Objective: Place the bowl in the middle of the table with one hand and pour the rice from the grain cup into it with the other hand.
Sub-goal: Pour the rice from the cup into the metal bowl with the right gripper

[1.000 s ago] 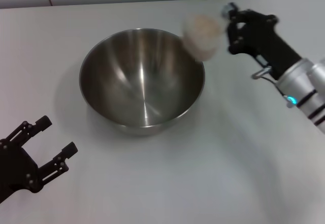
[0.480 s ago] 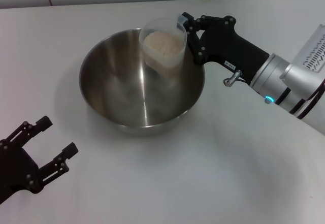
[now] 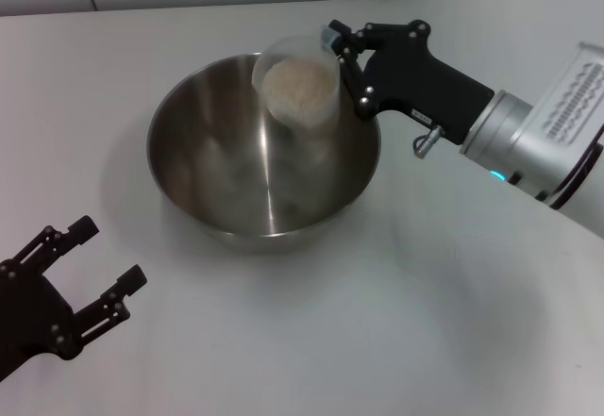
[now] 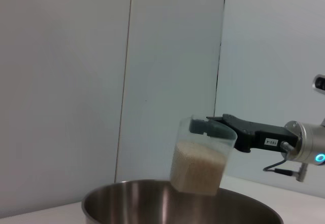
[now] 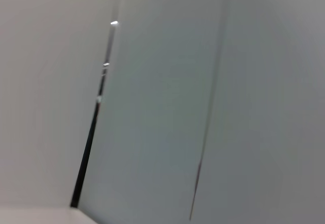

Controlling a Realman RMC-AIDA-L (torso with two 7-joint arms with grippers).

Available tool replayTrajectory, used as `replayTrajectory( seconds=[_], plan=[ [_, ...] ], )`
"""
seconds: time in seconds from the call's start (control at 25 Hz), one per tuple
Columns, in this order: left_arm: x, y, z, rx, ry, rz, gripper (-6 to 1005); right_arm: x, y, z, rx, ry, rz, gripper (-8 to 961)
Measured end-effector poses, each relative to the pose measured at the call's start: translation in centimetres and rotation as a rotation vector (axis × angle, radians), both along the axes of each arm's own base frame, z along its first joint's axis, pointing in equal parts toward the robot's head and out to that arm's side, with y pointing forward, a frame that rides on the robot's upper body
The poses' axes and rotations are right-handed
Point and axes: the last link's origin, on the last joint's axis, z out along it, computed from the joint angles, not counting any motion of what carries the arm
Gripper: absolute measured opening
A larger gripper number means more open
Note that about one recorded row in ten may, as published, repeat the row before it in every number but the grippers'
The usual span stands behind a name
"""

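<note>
We see the right end effector [image 3: 332,58] clamped on the cup [image 3: 297,81], its black fingers [image 3: 342,50] pressing the cup's right wall near the rim. The cup hangs above the far right part of the bowl [image 3: 236,166], clear of the metal, and tilts a little to the left. The rice [image 3: 299,86] fills most of the cup as a pale level mass, and we see no grains on the bowl's floor.

The left end effector [image 3: 102,270] sits at the near left corner of the table [image 3: 425,322], well apart from the bowl, with its 2 fingers spread wide and holding nothing.

From the left wrist camera, the cup [image 4: 200,160] shows side-on above the bowl's rim [image 4: 101,196], with the rice [image 4: 195,165] reaching roughly 2 thirds up its wall, and the right end effector [image 4: 205,126] gripping at its lip. The bowl is cut off at the lower edge there, so its inside is hidden. The right wrist camera shows only blurred wall panels; neither cup nor fingers appear in it.

The right arm reaches in from the right edge, its black wrist stretched leftward over the bowl's right rim. The bowl stands around the middle of the table, slightly left and far.
</note>
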Motion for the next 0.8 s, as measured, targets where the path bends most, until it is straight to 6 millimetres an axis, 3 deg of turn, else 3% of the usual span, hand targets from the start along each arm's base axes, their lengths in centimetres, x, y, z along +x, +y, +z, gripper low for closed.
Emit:
replayTrajectory(
  seconds=[0.44, 0.8],
  plan=[
    [-0.2, 0.0, -0.3, -0.001, 0.005, 0.018, 817, -1.6, -1.1, -1.2, 0.479, -0.508, 0.478, 29],
    [-0.2, -0.1, -0.3, 0.000, 0.002, 0.026, 817, -2.1, -2.0, -2.1, 0.792, -0.787, 0.714, 29]
  ],
)
